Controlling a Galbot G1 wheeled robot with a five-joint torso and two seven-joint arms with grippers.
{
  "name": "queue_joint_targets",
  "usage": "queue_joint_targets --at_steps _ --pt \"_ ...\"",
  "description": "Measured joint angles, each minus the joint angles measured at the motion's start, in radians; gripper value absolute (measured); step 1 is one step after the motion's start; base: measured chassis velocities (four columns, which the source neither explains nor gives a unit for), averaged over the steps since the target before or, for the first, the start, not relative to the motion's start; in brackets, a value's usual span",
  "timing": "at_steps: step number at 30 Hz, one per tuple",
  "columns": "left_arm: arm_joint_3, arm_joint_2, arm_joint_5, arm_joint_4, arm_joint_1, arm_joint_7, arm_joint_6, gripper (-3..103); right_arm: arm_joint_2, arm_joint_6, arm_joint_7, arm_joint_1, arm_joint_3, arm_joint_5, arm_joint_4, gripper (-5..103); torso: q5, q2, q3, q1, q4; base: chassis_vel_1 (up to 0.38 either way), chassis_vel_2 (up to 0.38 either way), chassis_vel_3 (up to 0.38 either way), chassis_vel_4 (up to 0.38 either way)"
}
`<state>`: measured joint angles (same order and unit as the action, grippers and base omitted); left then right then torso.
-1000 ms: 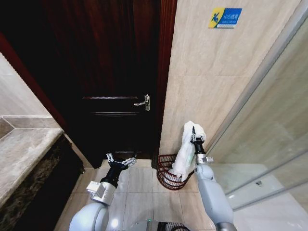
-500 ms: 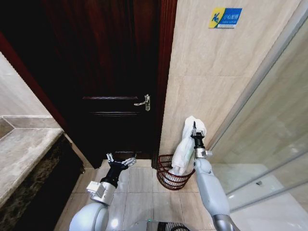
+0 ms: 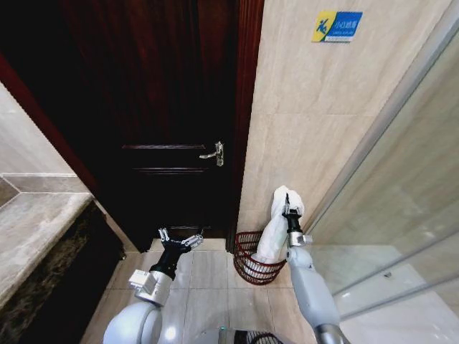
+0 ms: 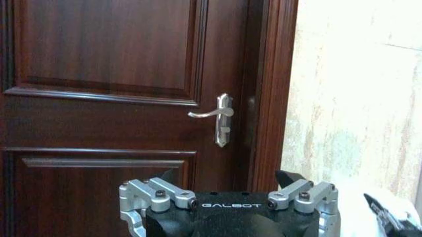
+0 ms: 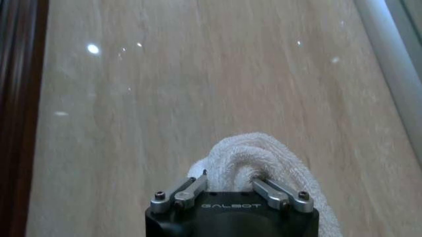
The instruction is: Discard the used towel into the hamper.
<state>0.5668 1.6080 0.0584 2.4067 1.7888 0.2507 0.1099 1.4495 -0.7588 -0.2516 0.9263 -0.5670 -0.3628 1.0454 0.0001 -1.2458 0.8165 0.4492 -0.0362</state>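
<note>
Right gripper [image 3: 287,208] clamped on the white towel [image 3: 276,229], held high — cloth hanging below it, tail reaching into the hamper [image 3: 252,259] directly beneath. Best lowered further before letting go, keeping the bulk inside the rim. Left gripper [image 3: 179,239] spread wide, empty, facing the door [image 3: 165,122].

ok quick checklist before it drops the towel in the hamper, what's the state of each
1. Grip: right gripper fingers shut on the towel - ok.
2. Towel over the hamper: its lower end hangs at the rim's right side - ok.
3. Towel end already inside the basket: ok.
4. Hamper upright on the floor by the wall - ok.
5. Left gripper open, away from the hamper, in front of the door - ok.
</note>
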Motion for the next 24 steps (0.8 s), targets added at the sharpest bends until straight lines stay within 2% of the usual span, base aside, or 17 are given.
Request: queue_joint_targets --at_steps 8,16,20,24 --pt "0.0 0.0 0.0 0.0 0.0 0.0 0.0 100 0.01 -0.046 -0.004 0.039 -0.004 -0.009 -0.015 12 -0.0003 0.0 0.0 0.0 0.0 -0.124 0.119 0.114 -0.128" --pt "0.0 0.0 0.0 0.0 0.0 0.0 0.0 100 0.032 -0.064 0.025 0.122 -0.021 0.013 0.0 12 -0.0003 0.0 0.0 0.0 -0.0002 -0.041 0.061 0.047 -0.049" --pt "0.0 0.0 0.0 0.0 0.0 0.0 0.0 100 0.037 -0.065 0.022 0.129 -0.015 0.013 -0.074 12 0.0002 0.0 0.0 0.0 0.0001 0.0 0.0 0.0 0.0" --pt "0.0 0.0 0.0 0.0 0.0 0.0 0.0 100 0.042 -0.066 -0.014 0.115 -0.004 -0.02 -0.186 12 0.0001 0.0 0.0 0.0 0.0 0.0 0.0 0.0 0.0"
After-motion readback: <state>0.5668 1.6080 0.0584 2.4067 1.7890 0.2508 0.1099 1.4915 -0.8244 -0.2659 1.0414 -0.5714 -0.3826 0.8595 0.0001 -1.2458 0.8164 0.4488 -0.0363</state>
